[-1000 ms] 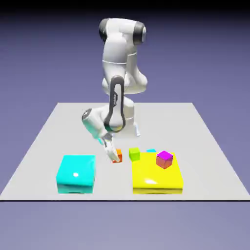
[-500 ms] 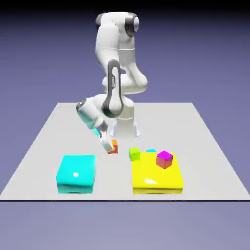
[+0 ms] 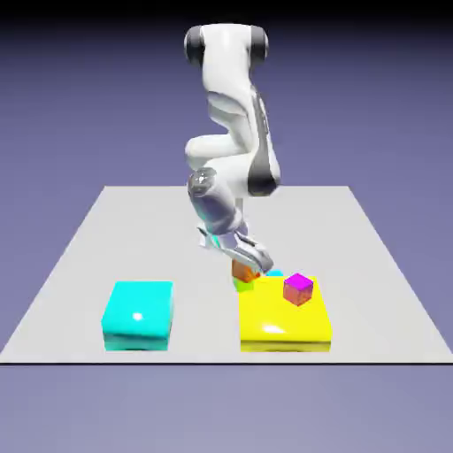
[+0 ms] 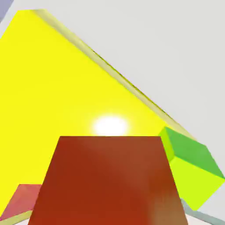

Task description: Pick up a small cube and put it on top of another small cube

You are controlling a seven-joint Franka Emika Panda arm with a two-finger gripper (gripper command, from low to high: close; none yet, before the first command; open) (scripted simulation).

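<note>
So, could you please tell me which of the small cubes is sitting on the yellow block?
The magenta-topped cube; the orange cube is in the gripper.

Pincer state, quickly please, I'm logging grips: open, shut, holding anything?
Pincer: closed on the small orange cube, held up off the table.

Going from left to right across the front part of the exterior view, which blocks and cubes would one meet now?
Large cyan block, large yellow block. The magenta-topped cube overlaps the yellow one, so it is left out.
</note>
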